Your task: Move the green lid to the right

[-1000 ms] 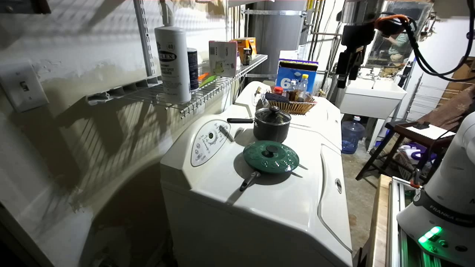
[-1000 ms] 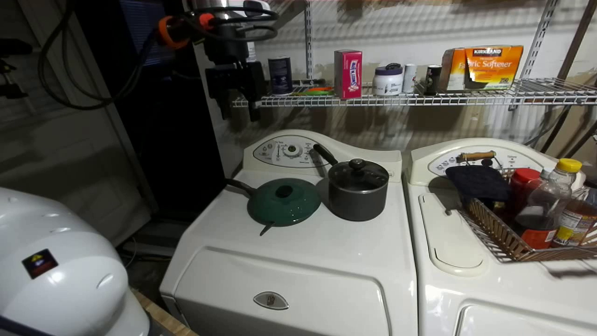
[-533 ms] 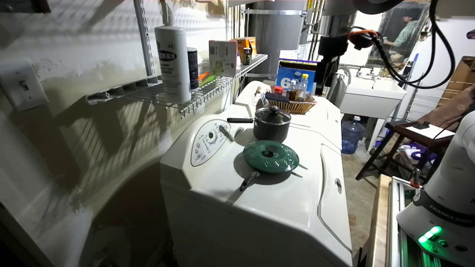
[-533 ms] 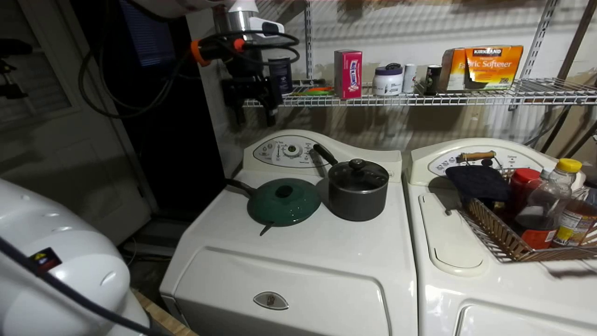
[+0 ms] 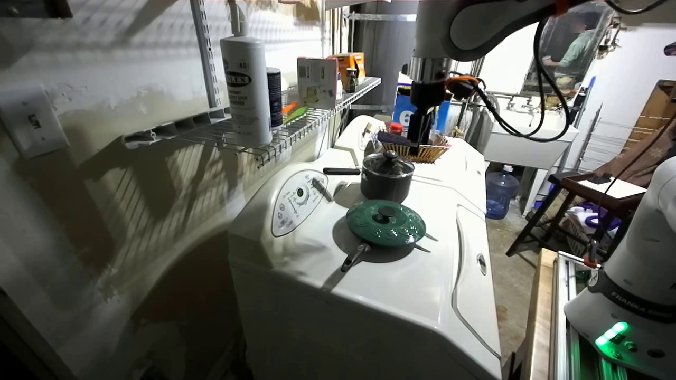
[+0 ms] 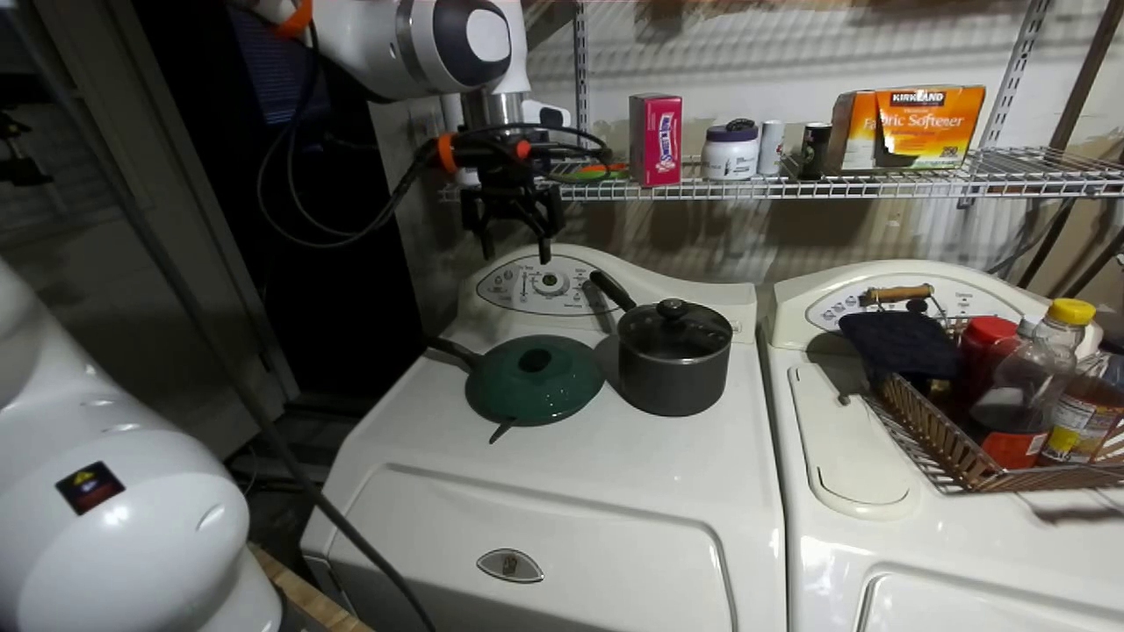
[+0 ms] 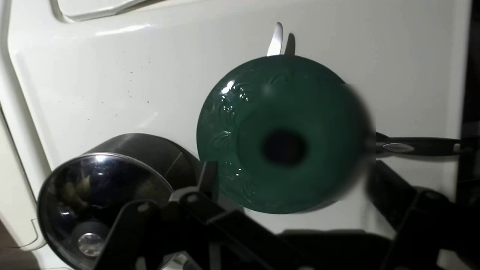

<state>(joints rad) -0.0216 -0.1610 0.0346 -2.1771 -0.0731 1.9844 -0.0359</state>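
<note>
End effector [image 6: 516, 253]: fingers [image 6: 544, 249] spread apart, raised above the worktop [image 6: 632, 452] and well apart from the green lid [image 6: 535, 386]. Lid: round, dark green, glossy, black knob [image 5: 386, 212] at centre, relief pattern showing around it. It lies toward the edge by the control panel [image 6: 514, 294], nearer the outer side edge than the edge along the second appliance [image 6: 843, 562]. A black handle [image 7: 423, 146] extends from under it toward that outer side edge; the pan body is hidden. Obstruction noted: a dark pot [image 6: 673, 386] with a glass cover [image 6: 689, 329] stands just beside the lid, toward the corner shared by control panel and second appliance. A basket [image 6: 922, 430] holding bottles [image 6: 1010, 421] rests on the second appliance. Wrist view: a bright narrow strip [image 7: 276, 39] projects past the lid's rim toward the front edge, a dark one beside it; nature not determinable. The knob is blurred there. A sink [image 5: 528, 142] and a water jug [image 5: 500, 192] show in an exterior view only.
</note>
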